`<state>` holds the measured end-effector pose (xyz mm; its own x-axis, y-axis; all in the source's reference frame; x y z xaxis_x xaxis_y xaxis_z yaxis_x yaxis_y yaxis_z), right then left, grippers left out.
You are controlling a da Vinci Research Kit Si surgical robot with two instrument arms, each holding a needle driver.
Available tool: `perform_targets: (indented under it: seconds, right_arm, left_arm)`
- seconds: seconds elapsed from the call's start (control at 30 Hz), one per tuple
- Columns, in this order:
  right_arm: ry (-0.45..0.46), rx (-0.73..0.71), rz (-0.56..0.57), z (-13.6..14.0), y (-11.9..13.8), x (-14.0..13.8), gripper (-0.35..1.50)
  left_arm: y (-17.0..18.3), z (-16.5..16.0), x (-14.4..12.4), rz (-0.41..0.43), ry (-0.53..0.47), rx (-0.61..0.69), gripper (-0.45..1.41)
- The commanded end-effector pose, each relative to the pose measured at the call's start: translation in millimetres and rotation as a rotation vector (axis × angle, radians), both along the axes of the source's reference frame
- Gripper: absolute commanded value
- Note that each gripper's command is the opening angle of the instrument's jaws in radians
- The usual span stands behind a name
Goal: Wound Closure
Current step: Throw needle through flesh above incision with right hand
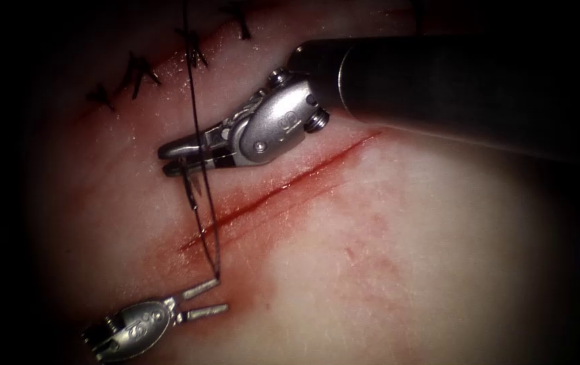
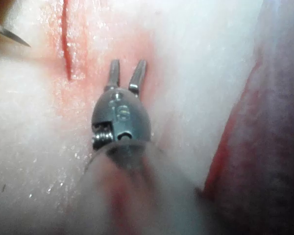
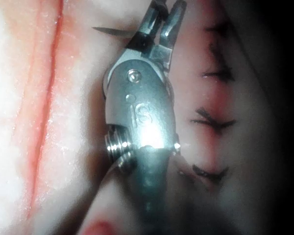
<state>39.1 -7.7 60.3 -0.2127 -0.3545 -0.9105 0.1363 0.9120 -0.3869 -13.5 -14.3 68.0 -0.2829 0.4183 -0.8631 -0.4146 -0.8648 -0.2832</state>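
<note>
Right pincer point(image 1: 172, 159), nearly closed, grips the needle point(image 1: 188, 186) near its blunt end, just above the tissue point(image 1: 405, 257) on the far side of the cut point(image 1: 283, 189). Thread point(image 1: 202, 203) crosses the cut's left end. Left pincer point(image 1: 212, 299), jaws parted, holds nothing, near side.

Counted: two silver wristed needle-driver tools, left point(image 1: 202, 301) and right point(image 1: 175, 159); one curved steel needle point(image 1: 192, 186); one dark thread point(image 1: 195, 101); one open red cut point(image 1: 283, 189); four dark finished stitches point(image 3: 213, 122) in pale tissue point(image 1: 405, 257).
</note>
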Motion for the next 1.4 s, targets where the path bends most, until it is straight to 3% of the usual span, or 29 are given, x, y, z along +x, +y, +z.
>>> perform_targets:
  seconds: [0.03,0.77,1.03,1.4]
  right_arm:
    - [0.003,-0.002,0.002,0.5,0.8,1.1,-0.35]
    - [0.015,-0.044,-0.047,0.3,0.1,0.8,-0.35]
    - [0.027,-0.232,-0.048,0.7,-1.0,1.0,-0.35]
    - [0.018,-0.258,-0.065,2.5,-2.5,0.9,-0.35]
  left_arm:
    - [0.2,0.5,-0.5,0.001,-0.003,-0.002,-0.05]
    - [0.2,-0.1,-0.2,0.015,-0.012,0.006,-0.1]
    - [0.1,-0.2,0.1,0.017,-0.013,0.006,-0.13]
    - [0.0,-0.4,0.4,0.02,-0.015,0.006,-0.13]
